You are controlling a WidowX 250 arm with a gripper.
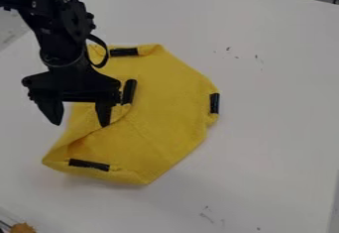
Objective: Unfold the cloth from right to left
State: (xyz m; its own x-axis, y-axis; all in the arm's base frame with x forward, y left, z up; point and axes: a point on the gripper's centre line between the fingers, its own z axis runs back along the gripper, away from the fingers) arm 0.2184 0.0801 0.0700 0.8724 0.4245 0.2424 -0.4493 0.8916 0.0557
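The black gripper [81,119] hangs over the left side of the yellow cloth [165,113], its two fingers apart with nothing held between them. The right finger is over the cloth and the left one over the white surface just beside it. The cloth lies partly folded, with a raised, curled flap near the right finger and a fold along its lower left. Black strips mark the cloth at its top, right side, lower left and near the middle, the last close to the gripper's right side.
The white table [278,103] extends around the cloth, with small dark marks above right and below it. An orange-brown object [23,228] sits at the bottom left corner. Dark items lie beyond the table's top right edge.
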